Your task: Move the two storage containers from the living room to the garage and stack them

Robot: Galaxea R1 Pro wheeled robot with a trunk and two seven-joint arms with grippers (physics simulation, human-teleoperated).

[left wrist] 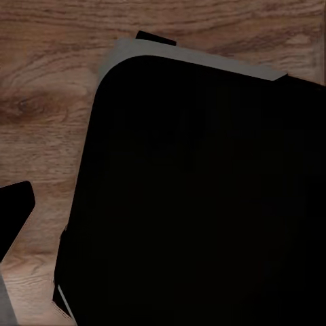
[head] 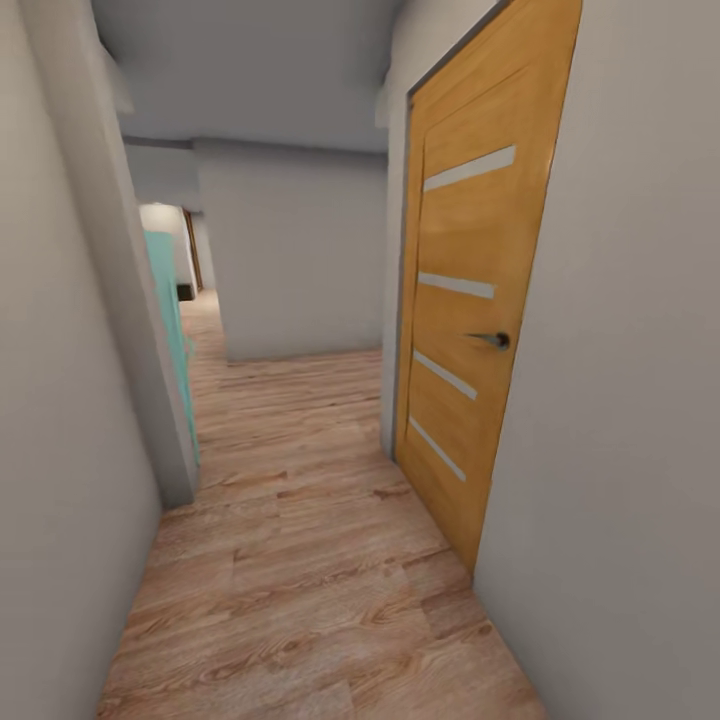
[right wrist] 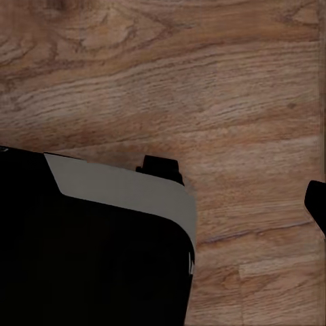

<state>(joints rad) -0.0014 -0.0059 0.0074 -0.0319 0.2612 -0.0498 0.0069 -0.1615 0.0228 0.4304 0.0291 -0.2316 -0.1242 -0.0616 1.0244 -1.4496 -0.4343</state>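
The storage containers are out of view, and so are the living room and the garage. I look down a narrow hallway with a light wood plank floor (head: 300,560). In the left wrist view, one dark fingertip (left wrist: 15,207) of my left gripper (left wrist: 163,217) sits at the frame's edge over the planks, beside my black base (left wrist: 204,190). In the right wrist view, a fingertip (right wrist: 316,202) of my right gripper (right wrist: 163,204) likewise sits at the edge, near the base's grey-rimmed corner (right wrist: 129,190). Nothing is held between either gripper's fingers.
A closed wooden door (head: 470,310) with pale glass strips and a dark handle (head: 495,340) is set in the right wall. A grey wall corner (head: 150,380) juts in at left, with a teal object (head: 172,330) behind it. A grey wall (head: 300,250) blocks the hallway ahead, and the planks run on past its left side.
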